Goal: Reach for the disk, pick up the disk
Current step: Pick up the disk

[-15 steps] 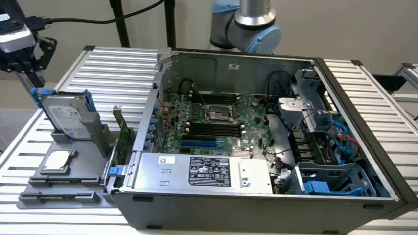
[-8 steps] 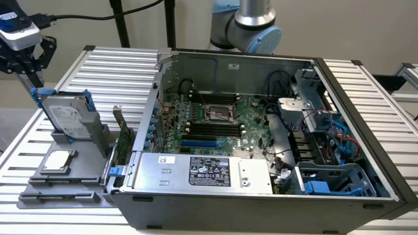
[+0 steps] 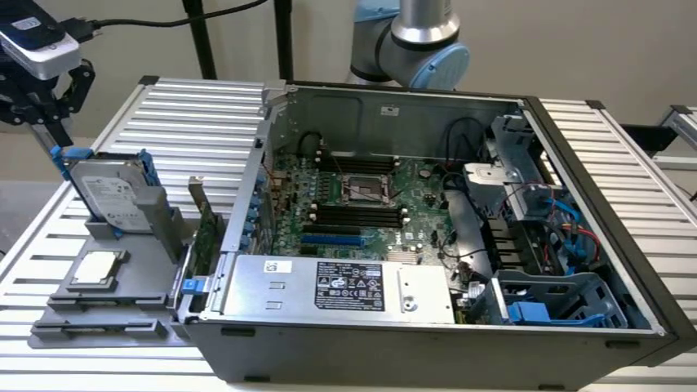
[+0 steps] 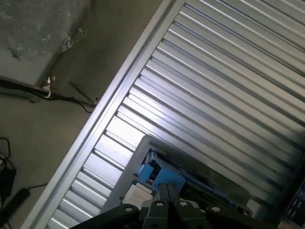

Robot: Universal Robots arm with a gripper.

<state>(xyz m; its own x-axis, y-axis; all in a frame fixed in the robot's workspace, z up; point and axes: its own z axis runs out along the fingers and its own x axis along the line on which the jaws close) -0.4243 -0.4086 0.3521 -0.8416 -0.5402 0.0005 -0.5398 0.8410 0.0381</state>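
The disk [image 3: 109,192], silver-grey with a white label and a bright blue carrier frame, stands upright in a grey holder [image 3: 130,233] at the exterior view's left. My gripper [image 3: 58,140] comes down from above towards the disk's upper far corner, and its fingers are shut just above the blue frame there. In the wrist view the gripper [image 4: 167,190] hangs shut just above the blue edge of the disk [image 4: 159,172], with a bit of the white label beside it. The lower part of the disk sits in the holder.
A small square silver chip [image 3: 98,265] lies on the grey tray [image 3: 104,314] in front of the disk. An open computer case [image 3: 436,212] with a silver box [image 3: 338,286] stands just to the exterior view's right. The slatted metal table [image 3: 196,114] ends close by at that view's left.
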